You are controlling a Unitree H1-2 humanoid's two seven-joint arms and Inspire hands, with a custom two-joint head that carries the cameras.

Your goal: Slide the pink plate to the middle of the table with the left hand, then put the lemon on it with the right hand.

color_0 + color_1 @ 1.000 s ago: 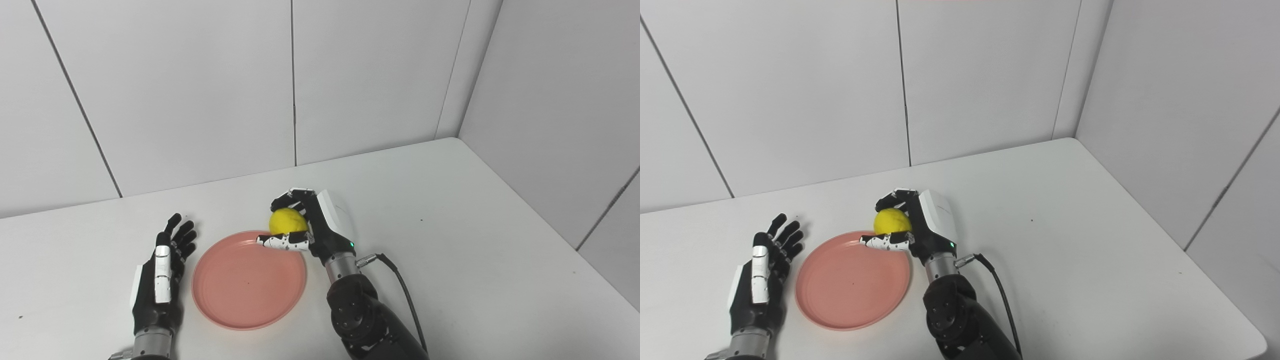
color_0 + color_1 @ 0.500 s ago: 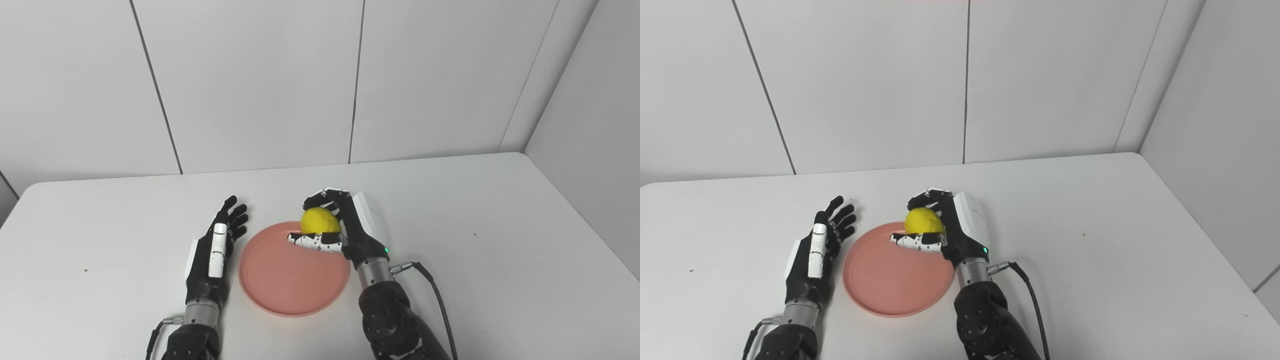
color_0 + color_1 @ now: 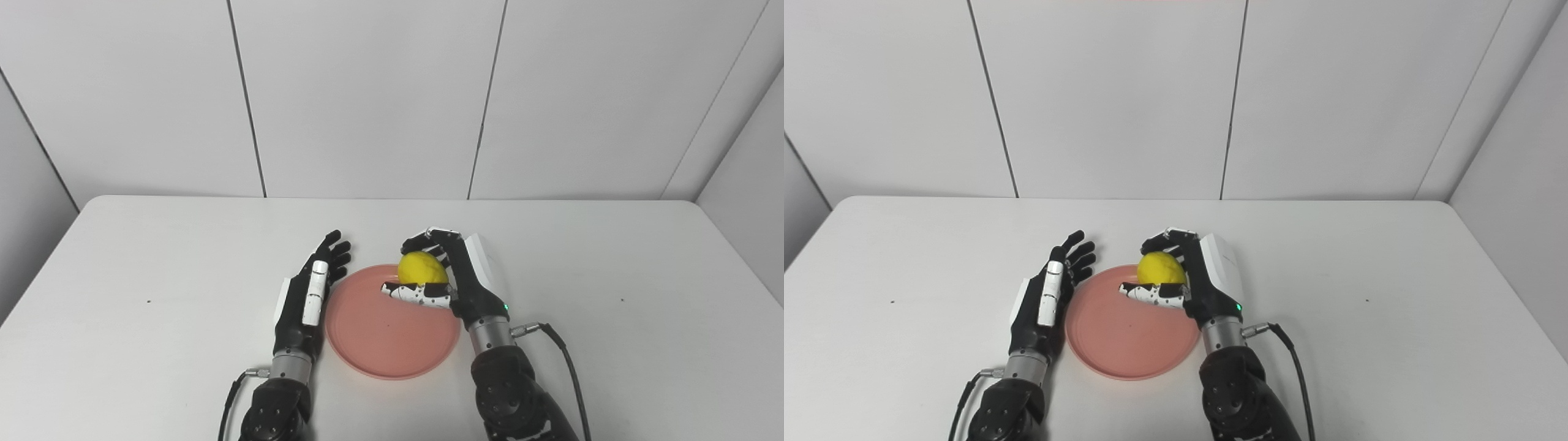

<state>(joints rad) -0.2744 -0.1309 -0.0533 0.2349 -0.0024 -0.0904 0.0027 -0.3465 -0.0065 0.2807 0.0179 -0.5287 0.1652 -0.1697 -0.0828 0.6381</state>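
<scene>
Wrapped around a round, bright yellow lemon (image 3: 422,268), the robot's black-and-white right hand (image 3: 450,279) is seen with its fingers curled over the fruit's top and far side and its speckled thumb stretched beneath the near side. The lemon is held above the far right part of a shallow, round pink plate (image 3: 380,334), just inside the rim; whether it touches the plate cannot be told. This cradling grip appears to be chosen so that the fruit can be lowered and let go without rolling away.

The plate lies flat near the middle of the plain white table (image 3: 643,343), so the sliding step is judged to be finished and only the placing of the lemon seems to be left.

Just beside the plate's left rim, the black left hand (image 3: 308,300) is laid close to the tabletop with its fingers straight and spread, and nothing is held in it. It may be kept there to steady the plate, though contact with the rim cannot be confirmed. A black cable (image 3: 560,361) is seen running from the right wrist. Pale grey panelled walls (image 3: 367,92) stand behind the table.
</scene>
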